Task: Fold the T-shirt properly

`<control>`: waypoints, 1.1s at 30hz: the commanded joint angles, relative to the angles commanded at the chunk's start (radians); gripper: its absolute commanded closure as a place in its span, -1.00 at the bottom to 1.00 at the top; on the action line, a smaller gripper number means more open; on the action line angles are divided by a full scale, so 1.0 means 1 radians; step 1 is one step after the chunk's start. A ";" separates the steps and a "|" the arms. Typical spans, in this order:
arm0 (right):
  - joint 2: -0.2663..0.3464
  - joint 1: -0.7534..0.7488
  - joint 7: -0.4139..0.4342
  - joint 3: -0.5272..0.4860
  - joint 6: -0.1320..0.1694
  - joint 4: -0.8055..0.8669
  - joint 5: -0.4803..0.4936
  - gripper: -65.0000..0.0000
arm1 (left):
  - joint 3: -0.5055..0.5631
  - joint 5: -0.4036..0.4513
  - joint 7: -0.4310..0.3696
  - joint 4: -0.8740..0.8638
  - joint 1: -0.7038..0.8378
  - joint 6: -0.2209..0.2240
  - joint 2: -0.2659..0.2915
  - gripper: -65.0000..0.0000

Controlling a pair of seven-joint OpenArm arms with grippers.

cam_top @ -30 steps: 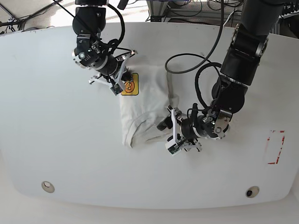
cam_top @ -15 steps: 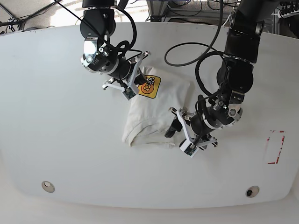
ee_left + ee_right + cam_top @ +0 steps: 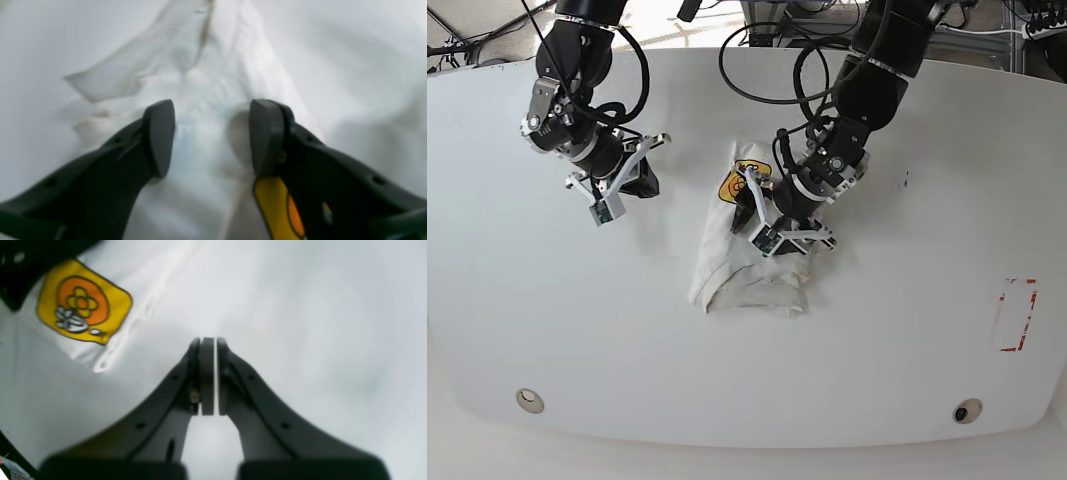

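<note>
The right hand [image 3: 635, 178] let go of the shirt [image 3: 752, 262], drew away across the desk [image 3: 547, 320] and ended closed on nothing. The left hand [image 3: 759, 215] moved from the shirt's lower edge up onto its middle, fingers [image 3: 160, 133] apart. The shirt became a narrower bundle, its yellow patch [image 3: 739, 185] shifting with it.

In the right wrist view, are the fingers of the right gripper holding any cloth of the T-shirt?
No. The right gripper has its fingers pressed together over bare table, with the T-shirt off to the side.
</note>
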 joint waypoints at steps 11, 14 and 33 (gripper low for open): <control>0.009 -0.023 0.000 -0.002 0.000 0.005 0.002 0.98 | 0.000 0.000 -0.046 -0.215 -0.091 -0.003 0.023 -0.03; 0.008 -0.026 0.000 -0.003 0.000 0.006 0.002 0.98 | -0.028 0.000 -0.043 -0.058 -0.087 -0.005 0.023 -0.03; 0.006 -0.018 0.000 -0.003 0.000 0.017 0.003 0.98 | -0.058 0.000 -0.135 -0.532 -0.376 0.052 0.144 -0.19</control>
